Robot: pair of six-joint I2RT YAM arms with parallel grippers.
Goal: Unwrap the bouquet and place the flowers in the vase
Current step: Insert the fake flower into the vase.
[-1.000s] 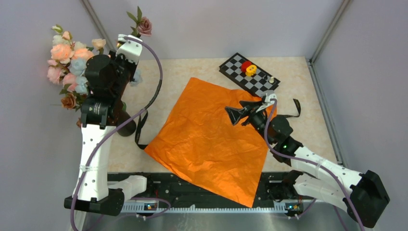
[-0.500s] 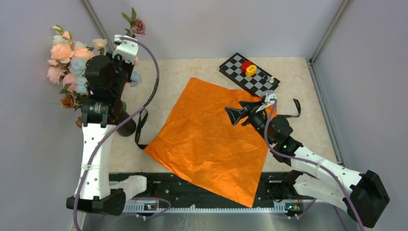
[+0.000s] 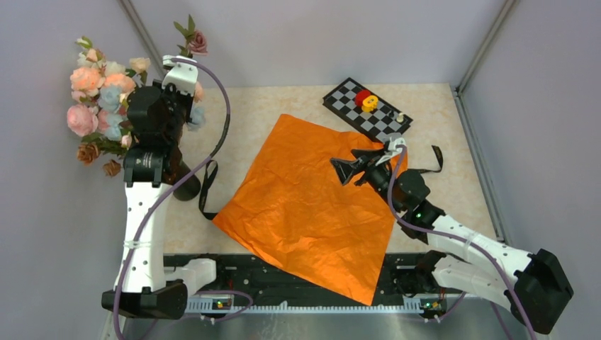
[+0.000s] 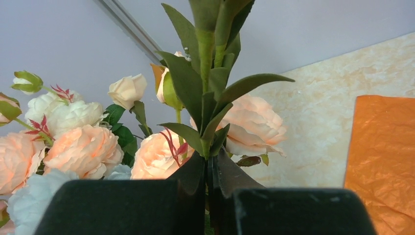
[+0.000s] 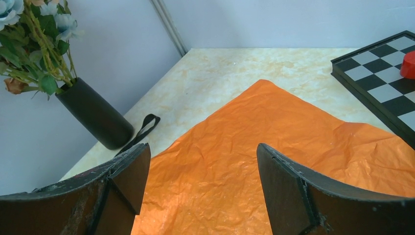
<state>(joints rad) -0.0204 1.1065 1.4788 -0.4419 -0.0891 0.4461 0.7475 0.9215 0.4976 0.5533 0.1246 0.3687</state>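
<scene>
Pastel blooms crowd the far left, where most of the flowers (image 3: 99,106) stand bunched in the vase (image 5: 95,120). It sits near the table's left edge, and from above it is largely hidden behind my left arm (image 3: 145,212).

My left gripper (image 4: 211,169) is pressed together on one leafy green stem (image 4: 205,54), pinching it low down. The mauve bloom (image 3: 197,42) at its top rides above the bunch. I read this as the placing step, with one of the last stems on its way in.

The foot of that stem is out of sight, but the vase mouth is in view under the blooms. The next move therefore calls for lining the stem's end over the opening. I would then lower it among the others and let go only once it is seated.

Just right of the vase lies the black ribbon (image 3: 207,191), loose on the table beside the left corner of the orange paper (image 3: 305,205). That sheet is spread flat in the middle, so the unwrapping looks done.

Over its right part hovers my right gripper (image 3: 353,164), jaws spread wide and holding nothing. It has no call to act yet.

Behind it, at the back right, sits a chessboard (image 3: 368,110).
</scene>
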